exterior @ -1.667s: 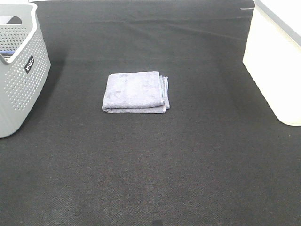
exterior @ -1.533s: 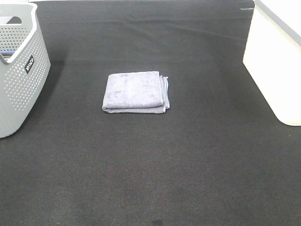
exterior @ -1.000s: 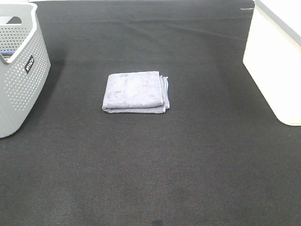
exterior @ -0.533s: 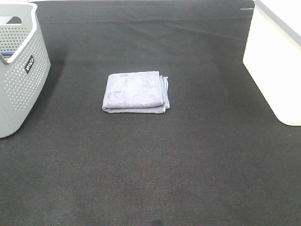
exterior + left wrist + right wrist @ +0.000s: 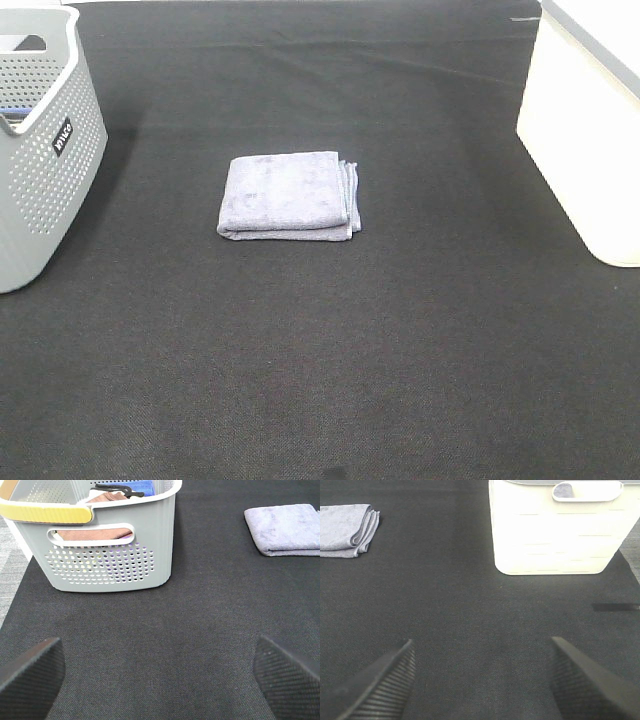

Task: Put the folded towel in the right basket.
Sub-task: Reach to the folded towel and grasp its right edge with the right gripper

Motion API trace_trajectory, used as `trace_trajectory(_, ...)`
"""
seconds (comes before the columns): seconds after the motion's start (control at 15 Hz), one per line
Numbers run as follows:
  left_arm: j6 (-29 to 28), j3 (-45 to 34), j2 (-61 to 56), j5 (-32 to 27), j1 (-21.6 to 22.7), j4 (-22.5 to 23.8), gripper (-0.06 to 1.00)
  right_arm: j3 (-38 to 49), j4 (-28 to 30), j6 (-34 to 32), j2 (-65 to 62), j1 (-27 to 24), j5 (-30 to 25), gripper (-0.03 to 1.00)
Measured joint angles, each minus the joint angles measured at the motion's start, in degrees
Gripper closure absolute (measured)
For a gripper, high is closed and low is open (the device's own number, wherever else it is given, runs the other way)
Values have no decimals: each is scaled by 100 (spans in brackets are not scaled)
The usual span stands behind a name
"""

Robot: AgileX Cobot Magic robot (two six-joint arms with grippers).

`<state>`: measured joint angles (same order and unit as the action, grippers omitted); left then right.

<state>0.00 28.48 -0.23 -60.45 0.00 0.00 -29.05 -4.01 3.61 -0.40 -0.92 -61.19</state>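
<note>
A folded lavender towel (image 5: 289, 194) lies flat on the black mat in the middle of the exterior high view; it also shows in the left wrist view (image 5: 283, 528) and the right wrist view (image 5: 346, 529). The right basket (image 5: 590, 120) is a cream-white bin at the right edge, seen in part in the right wrist view (image 5: 555, 530). Neither arm shows in the exterior high view. My left gripper (image 5: 160, 672) is open and empty, well short of the towel. My right gripper (image 5: 482, 680) is open and empty, in front of the white basket.
A grey perforated basket (image 5: 40, 150) stands at the left edge; the left wrist view shows it (image 5: 100, 545) holding folded cloths. The black mat (image 5: 330, 350) covers the table. A strip of dark tape (image 5: 615, 607) lies on the mat near the white basket.
</note>
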Motion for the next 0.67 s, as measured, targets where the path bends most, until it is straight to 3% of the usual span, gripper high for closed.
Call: trace_trajectory(0.67,0,0,0,0,0,0,-3,0,0,0,0,0,0,27)
